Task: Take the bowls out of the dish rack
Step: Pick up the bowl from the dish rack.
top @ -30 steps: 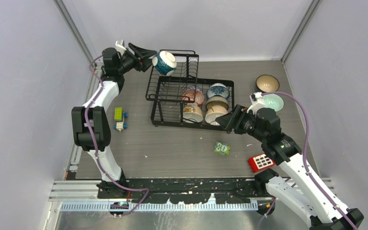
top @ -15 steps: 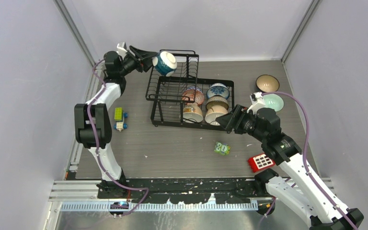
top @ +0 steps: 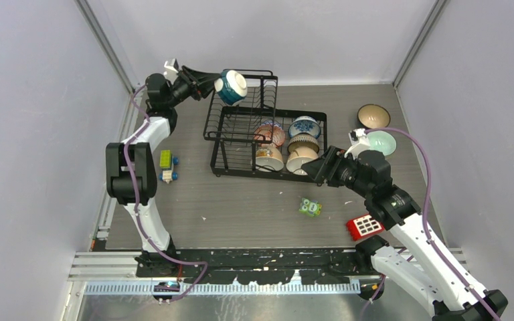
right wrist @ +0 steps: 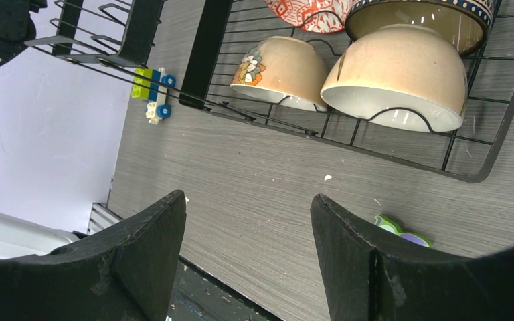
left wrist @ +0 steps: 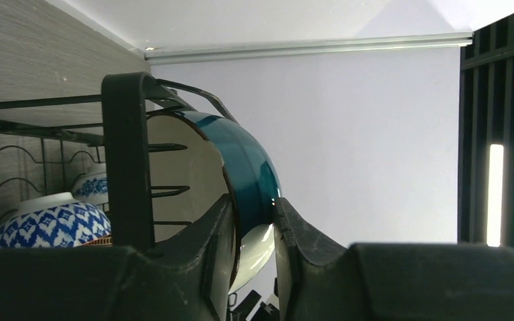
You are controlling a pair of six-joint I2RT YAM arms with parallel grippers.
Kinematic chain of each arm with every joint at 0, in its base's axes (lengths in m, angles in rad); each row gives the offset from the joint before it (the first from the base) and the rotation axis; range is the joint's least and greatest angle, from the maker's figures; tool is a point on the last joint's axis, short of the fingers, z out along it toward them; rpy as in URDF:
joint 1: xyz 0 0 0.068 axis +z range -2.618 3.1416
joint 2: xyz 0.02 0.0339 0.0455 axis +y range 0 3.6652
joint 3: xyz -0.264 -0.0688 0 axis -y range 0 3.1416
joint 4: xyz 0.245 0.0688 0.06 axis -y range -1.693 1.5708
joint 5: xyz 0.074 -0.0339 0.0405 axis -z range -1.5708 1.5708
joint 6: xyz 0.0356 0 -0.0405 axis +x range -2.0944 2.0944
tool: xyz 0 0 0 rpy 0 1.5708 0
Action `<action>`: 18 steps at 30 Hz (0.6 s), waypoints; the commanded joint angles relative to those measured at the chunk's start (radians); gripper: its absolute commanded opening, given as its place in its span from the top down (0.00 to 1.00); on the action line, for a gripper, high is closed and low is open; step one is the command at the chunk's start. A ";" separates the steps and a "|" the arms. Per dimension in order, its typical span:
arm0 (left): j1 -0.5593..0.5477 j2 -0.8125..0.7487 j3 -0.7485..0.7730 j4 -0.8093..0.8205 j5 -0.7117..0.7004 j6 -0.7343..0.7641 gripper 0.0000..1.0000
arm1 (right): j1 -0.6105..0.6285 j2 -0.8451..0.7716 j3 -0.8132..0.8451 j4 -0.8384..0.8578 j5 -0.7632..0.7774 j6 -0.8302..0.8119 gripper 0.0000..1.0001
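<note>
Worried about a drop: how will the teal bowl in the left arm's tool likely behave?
Probably stiff and fragile: the teal bowl looks like glazed ceramic. The glossy glaze may be slippery. The left tool is still closing on only its rim, so it could pivot or slip.

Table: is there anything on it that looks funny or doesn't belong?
Yes. Toys lie near the dishes: building blocks left of the dish rack and a green toy in front of it. White specks dot the table. The teal bowl is sideways only because it leans that way in the dish rack.
</note>
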 commanded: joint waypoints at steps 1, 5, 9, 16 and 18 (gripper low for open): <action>0.007 0.008 -0.003 0.099 0.017 -0.022 0.74 | 0.004 0.007 0.021 0.020 0.019 -0.016 0.28; 0.007 0.012 -0.001 0.119 0.018 -0.038 0.78 | 0.004 0.010 0.023 0.020 0.019 -0.016 0.28; 0.007 0.014 0.002 0.139 0.019 -0.052 0.84 | 0.004 0.011 0.024 0.019 0.018 -0.017 0.27; -0.005 0.026 0.019 0.187 0.018 -0.089 0.96 | 0.004 0.015 0.025 0.021 0.020 -0.017 0.27; -0.013 0.031 0.029 0.198 0.017 -0.097 0.99 | 0.004 0.015 0.027 0.022 0.020 -0.017 0.28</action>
